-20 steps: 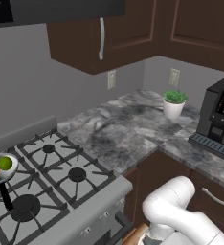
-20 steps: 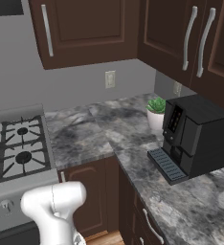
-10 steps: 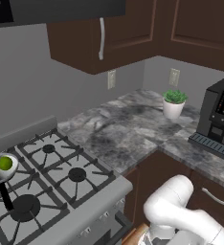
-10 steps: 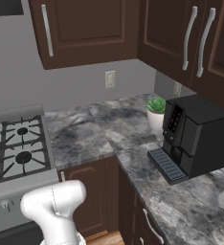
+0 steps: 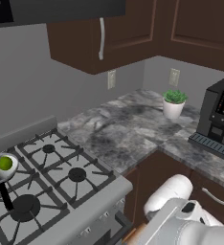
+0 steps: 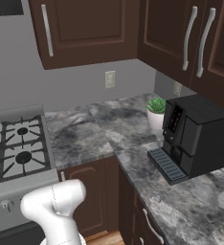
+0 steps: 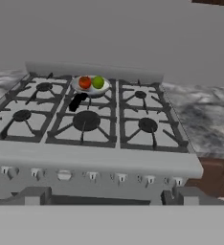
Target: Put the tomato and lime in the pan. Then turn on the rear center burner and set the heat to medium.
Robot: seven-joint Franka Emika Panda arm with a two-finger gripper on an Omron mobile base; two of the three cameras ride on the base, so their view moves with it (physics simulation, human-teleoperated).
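pan: shiny, round, sitting on rear center burner grate | tomato, lime: lying inside | claw: standing wide, empty

From where I stand, no word, brand, number or sign can be read anywhere. The coffee machine has a small panel with tiny reddish marks on its front, too small to make out. The stove carries a row of knobs along its front with no readable markings.
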